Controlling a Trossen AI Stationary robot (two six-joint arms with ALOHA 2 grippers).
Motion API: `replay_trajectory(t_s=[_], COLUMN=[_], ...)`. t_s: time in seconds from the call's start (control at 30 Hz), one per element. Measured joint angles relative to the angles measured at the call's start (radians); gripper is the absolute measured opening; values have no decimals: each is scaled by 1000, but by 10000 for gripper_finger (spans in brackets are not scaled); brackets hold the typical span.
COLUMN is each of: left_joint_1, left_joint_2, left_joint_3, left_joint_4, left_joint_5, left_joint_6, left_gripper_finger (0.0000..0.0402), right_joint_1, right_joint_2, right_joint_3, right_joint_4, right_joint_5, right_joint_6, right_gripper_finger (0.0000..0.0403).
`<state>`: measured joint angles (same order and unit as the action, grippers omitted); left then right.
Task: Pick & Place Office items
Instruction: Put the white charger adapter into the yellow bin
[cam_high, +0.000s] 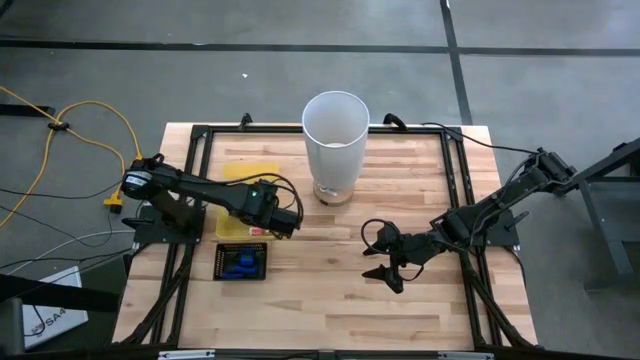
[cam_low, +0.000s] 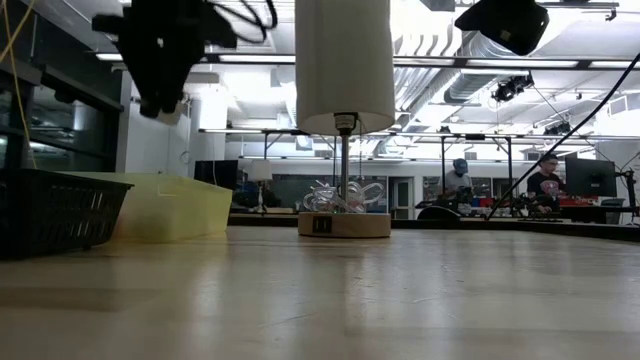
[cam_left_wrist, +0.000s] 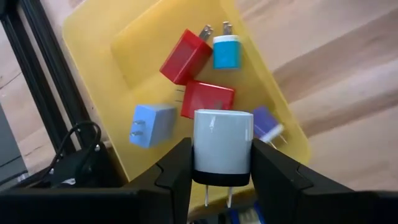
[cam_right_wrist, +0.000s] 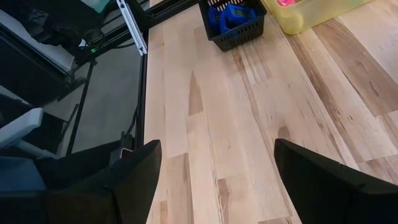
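My left gripper (cam_left_wrist: 221, 180) pinches a white charger (cam_left_wrist: 222, 146) above the yellow tray (cam_left_wrist: 124, 37), lifted clear for sorting; my right gripper (cam_right_wrist: 214, 180) waits spread.

Fingers (cam_right_wrist: 134, 180): two dark ones at frame bottom, set wide apart, nothing btwn them but bare wood.
Table (cam_right_wrist: 261, 124): light wood planks w/ darker grain streaks; fills most of view.
Black tray (cam_right_wrist: 239, 32): mesh, sits on table well ahead of fingers, partly cut by frame edge.
Blue items (cam_right_wrist: 229, 15): inside black tray; shapes too small to tell.
Yellow tray (cam_right_wrist: 311, 15): just beside black tray, translucent, mostly cut off.
Pink item (cam_right_wrist: 287, 2): in yellow tray, only a sliver shows.
Frame rail (cam_right_wrist: 134, 28): pale rail w/ black bars along table edge.
Floor (cam_right_wrist: 102, 106): dark grey, beyond table edge.
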<state>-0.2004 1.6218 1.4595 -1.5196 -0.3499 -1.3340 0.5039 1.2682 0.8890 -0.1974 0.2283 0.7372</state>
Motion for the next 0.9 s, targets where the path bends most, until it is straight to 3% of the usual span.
replay_trajectory(t_s=[0.5,0.9], left_joint_1=[70,70], left_joint_2=[1,1], left_joint_3=[-262,-369], left_joint_4=[266,396], left_joint_5=[46,88], left_joint_6=[107,112], left_gripper_finger=[130,130], right_joint_1=[0,0], right_joint_2=[0,0], right_joint_3=[0,0], right_joint_4=[-1,-1], right_joint_5=[0,0], right_joint_6=[0,0], right_gripper_finger=[300,300])
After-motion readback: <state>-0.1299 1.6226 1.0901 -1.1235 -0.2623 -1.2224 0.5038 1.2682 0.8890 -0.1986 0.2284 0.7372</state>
